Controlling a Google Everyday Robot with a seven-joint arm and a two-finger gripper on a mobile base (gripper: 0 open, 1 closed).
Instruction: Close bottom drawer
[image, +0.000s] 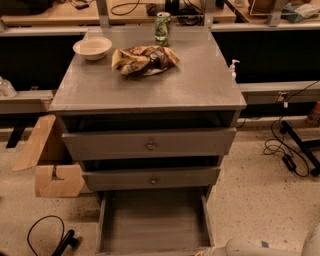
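Observation:
The bottom drawer (152, 220) of the grey cabinet (150, 90) is pulled far out toward me. Its long plain box is empty, and its front panel is cut off by the lower edge of the view. The mid-sized middle drawer (152, 178) and the tall top drawer (150, 143) each stand slightly open. My white arm (255, 247) enters at the bottom right. The gripper (206, 251) sits at the drawer's front right corner, mostly out of view.
On the cabinet top are a white bowl (92, 47), a crumpled snack bag (145, 60) and a green can (162, 28). A cardboard box (47, 160) lies on the floor to the left, with a black cable (45, 235) below it. More cables (287, 150) run on the right.

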